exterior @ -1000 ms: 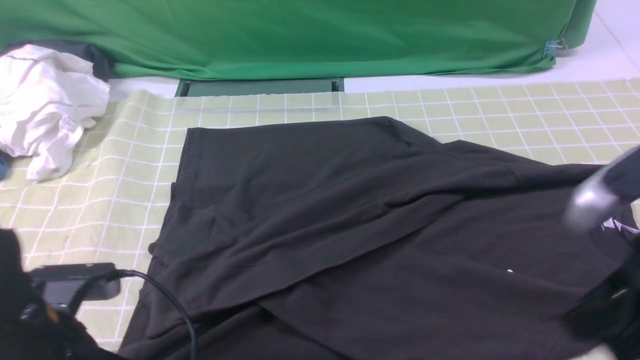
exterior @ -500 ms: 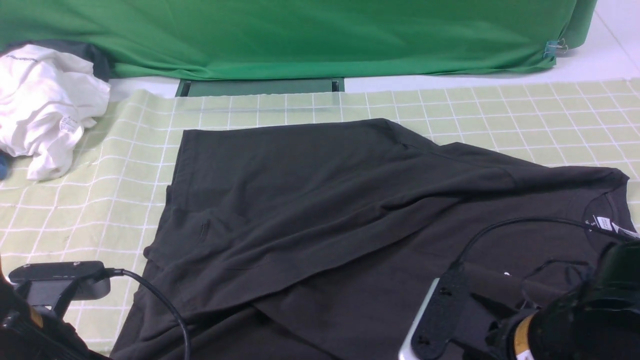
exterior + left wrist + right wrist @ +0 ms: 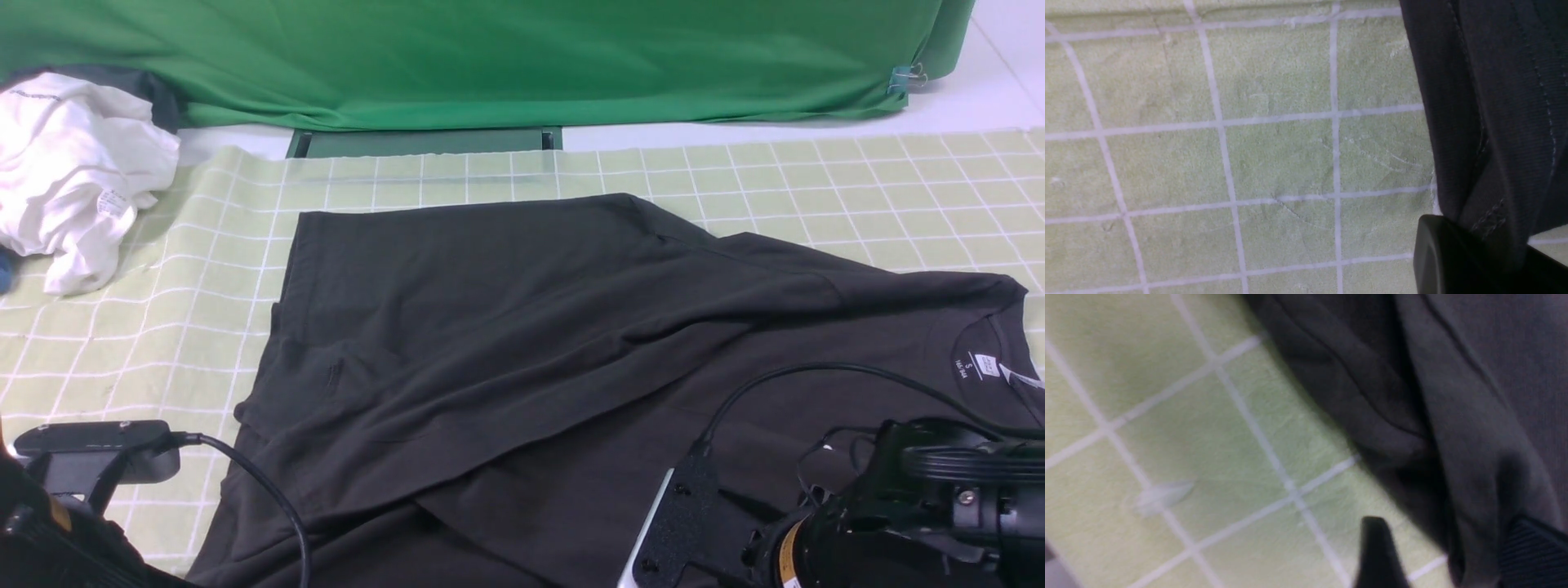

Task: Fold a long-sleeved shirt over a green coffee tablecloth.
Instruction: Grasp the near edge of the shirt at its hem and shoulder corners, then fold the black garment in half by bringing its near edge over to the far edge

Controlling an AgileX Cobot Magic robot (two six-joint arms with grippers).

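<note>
The limp black knit long-sleeved shirt [image 3: 506, 327] is spread on the pale-green gridded tablecloth [image 3: 816, 180]. Its near-left hem is pinched by the left hand [image 3: 1486, 249]; the near-right edge is straddled by the parted right hand [image 3: 1453, 555].

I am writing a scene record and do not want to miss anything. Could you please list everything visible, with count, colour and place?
shirt: one, black, spread on the tablecloth, centre to right
tablecloth: one, pale green with white grid, under the shirt
white garment: one, white, crumpled, far left
backdrop cloth: one, bright green, at the back
clip: one, blue, on the backdrop cloth's right end
left gripper: one, black, shut on the shirt's edge
right gripper: one, black, open around a shirt fold
</note>
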